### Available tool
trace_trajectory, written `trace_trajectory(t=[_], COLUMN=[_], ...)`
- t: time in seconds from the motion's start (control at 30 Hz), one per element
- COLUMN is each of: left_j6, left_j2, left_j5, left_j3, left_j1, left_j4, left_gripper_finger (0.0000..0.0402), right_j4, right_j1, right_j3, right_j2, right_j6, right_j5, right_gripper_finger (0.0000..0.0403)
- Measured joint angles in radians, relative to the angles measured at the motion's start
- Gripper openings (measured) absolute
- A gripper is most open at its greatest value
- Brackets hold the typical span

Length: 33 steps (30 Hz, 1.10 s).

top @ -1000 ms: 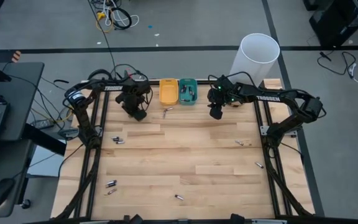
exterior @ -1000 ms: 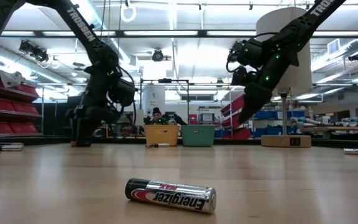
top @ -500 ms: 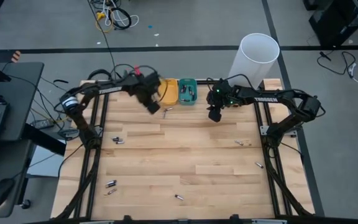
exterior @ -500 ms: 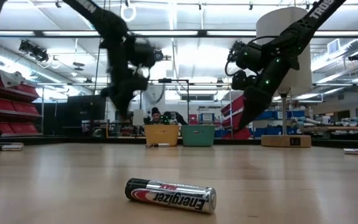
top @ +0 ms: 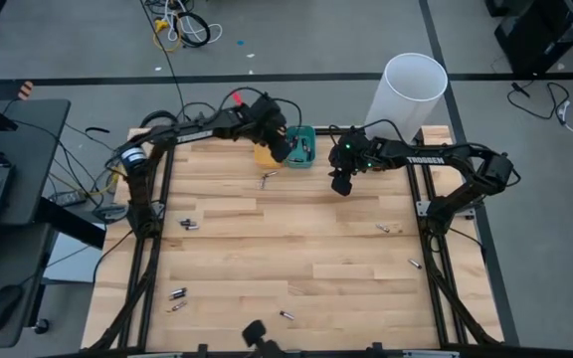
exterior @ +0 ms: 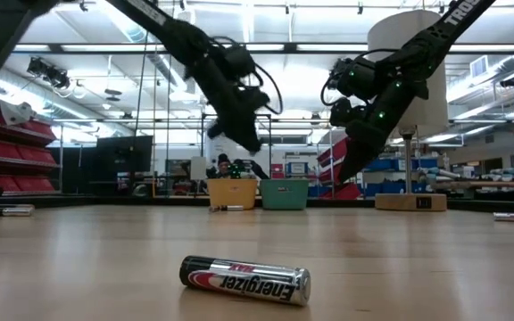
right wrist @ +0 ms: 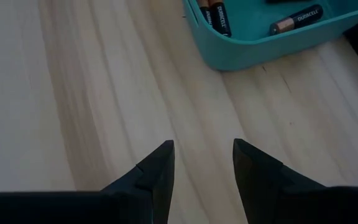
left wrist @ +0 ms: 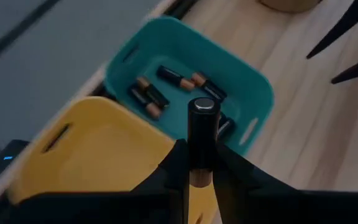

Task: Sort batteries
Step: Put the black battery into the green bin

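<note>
Above the yellow plastic tray (left wrist: 98, 155) and teal plastic tray (left wrist: 253, 87), the left gripper (left wrist: 201, 163) clamps a dark cylindrical battery (left wrist: 202, 134); the right gripper (right wrist: 202, 163) hovers nearby, fingers apart, empty.

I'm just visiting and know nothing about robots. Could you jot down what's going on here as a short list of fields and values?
Job: sorting batteries into trays
Left tool: shut on a battery, held above the two trays at the table's far edge
Right tool: open, empty, over bare wood beside the teal tray
Teal tray: several batteries inside
Yellow tray: no batteries visible in the part shown
Loose batteries: several scattered on the table, one near the front edge
</note>
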Motion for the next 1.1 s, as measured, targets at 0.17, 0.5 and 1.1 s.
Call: trace_trajectory(t=[0.17,0.5,1.1], left_j6=[-0.001,-0.007,-0.035], left_j2=[0.075,0.164,0.194], left_j5=[0.065,0.138,0.140], left_j3=[0.023,0.022,0.019], left_j1=[0.002,0.000,0.000], left_j4=[0.128,0.246,0.349], left_gripper_finger=[0.0054,0.0054,0.0120], right_j4=[0.000,-0.003,-0.003], right_j1=[0.000,0.000,0.000], right_j3=[0.000,0.001,0.001], right_j2=[0.000,0.000,0.000], right_j6=[-0.002,-0.005,-0.002], right_j5=[0.000,0.000,0.000], right_gripper_finger=[0.0149,0.0149,0.0149])
